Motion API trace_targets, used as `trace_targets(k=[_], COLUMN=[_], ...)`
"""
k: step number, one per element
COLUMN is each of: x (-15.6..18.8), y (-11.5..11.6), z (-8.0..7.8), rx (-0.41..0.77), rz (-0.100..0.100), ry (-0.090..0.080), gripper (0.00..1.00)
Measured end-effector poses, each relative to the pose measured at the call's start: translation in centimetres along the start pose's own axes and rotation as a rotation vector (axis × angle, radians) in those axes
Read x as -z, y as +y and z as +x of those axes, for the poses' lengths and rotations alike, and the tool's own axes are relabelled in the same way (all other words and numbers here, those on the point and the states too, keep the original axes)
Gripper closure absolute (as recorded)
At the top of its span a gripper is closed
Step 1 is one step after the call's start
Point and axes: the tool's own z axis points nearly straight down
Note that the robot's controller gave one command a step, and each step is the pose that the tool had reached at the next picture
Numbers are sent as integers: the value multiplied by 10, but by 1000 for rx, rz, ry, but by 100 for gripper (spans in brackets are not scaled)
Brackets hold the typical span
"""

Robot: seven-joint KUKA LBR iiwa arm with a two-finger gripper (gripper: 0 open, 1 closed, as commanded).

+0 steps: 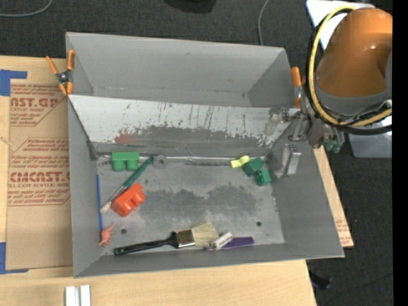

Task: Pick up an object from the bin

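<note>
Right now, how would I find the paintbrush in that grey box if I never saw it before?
Look at the grey metal bin, then along its floor by the near edge. A paintbrush lies there, its long black handle pointing left and its pale bristles right. The purple piece beside it is short; of the two, only the brush has bristles.

Bin (pixel 191 62): grey, with dark scratches and reddish streaks across the back wall at frame centre. Green block (pixel 124 161), centre left: bright green. Red block (pixel 129 201), lower left: red-orange. Rod (pixel 99 193) along the left wall: blue. Brush (pixel 162 242), bottom centre: black handle, silver ferrule, pale cream bristles. Stick (pixel 239 241) beside the bristles: purple. Right of centre: yellow piece (pixel 240 162) and dark green piece (pixel 258 172). Arm cover (pixel 354 43), upper right: orange, ringed by yellow and black cables (pixel 314 56).
</note>
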Motion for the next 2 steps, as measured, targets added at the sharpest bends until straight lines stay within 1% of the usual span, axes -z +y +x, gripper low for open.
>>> trace_targets(k=[1,2], x=[-34,-82], y=[16,-4], z=[-16,6], rx=[-94,62], rz=[1,0], ry=[-2,-8], gripper=[0,0])
